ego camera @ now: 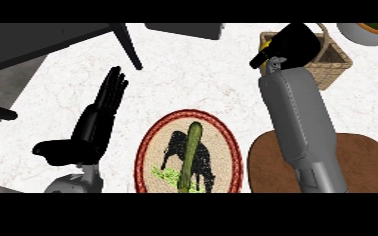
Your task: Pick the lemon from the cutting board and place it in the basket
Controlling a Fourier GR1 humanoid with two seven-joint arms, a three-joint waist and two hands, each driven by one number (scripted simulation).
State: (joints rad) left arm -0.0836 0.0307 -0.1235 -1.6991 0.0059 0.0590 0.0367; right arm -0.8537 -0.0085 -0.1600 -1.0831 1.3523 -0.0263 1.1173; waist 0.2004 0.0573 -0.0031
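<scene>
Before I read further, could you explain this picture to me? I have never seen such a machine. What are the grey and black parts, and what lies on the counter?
The view looks steeply down from the robot's head at a white counter. The two grey forearms belong to the robot, and each ends in a black hand. The left hand rests open at the left, fingers straight, and holds nothing. The right hand reaches over a wicker basket at the upper right, curled round something yellow, probably the lemon, though most of it is hidden. Below lie a brown cutting board under the right forearm, and beside it an oval plate with a red rim, an animal picture and a long green vegetable.
</scene>
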